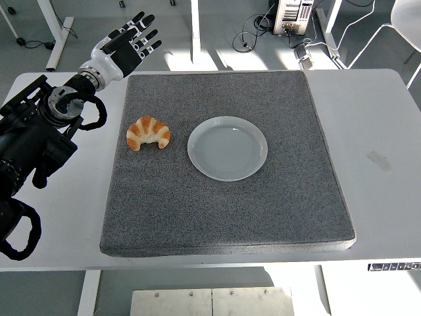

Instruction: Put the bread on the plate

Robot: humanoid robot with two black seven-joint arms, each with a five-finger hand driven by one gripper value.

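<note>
A golden croissant (148, 133) lies on the grey mat (263, 210), left of centre. An empty white plate (227, 147) sits on the mat just to the croissant's right, a small gap between them. My left hand (131, 41) is raised above the table's far left corner, fingers spread and holding nothing, well behind the croissant. My right arm does not show.
The mat covers the middle of the white table (375, 131). Beyond the far edge are table legs, cables and a computer case (293, 16) on the floor. A chair (401, 20) stands at the far right.
</note>
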